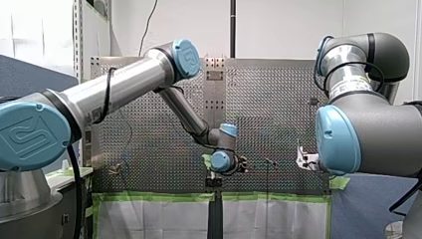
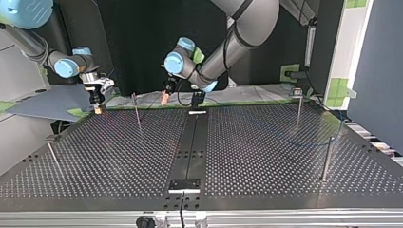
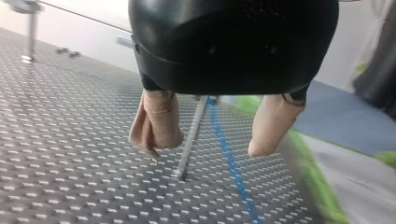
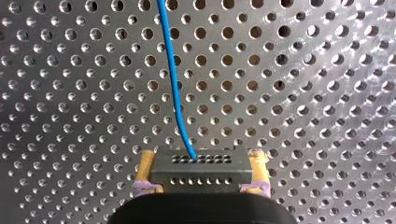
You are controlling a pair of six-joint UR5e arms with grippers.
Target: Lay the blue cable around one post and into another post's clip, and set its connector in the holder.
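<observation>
Right gripper [image 4: 201,164]: you have it clamped on the connector [image 4: 201,179].
Blue cable [image 4: 173,79]: it leaves the connector's face and runs lengthwise, straight ahead of that gripper.
Left gripper [image 3: 209,143]: spread wide, holding nothing.
Post [image 3: 189,140]: upright ahead, between the left gripper's fingers, with the cable just beside it. This arm looks the nearer for looping.

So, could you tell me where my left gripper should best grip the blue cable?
Probably on the blue cable where it runs straight beside the post, from above, with the left gripper astride it: it lies flat on the table, so only its sides offer hold.
</observation>
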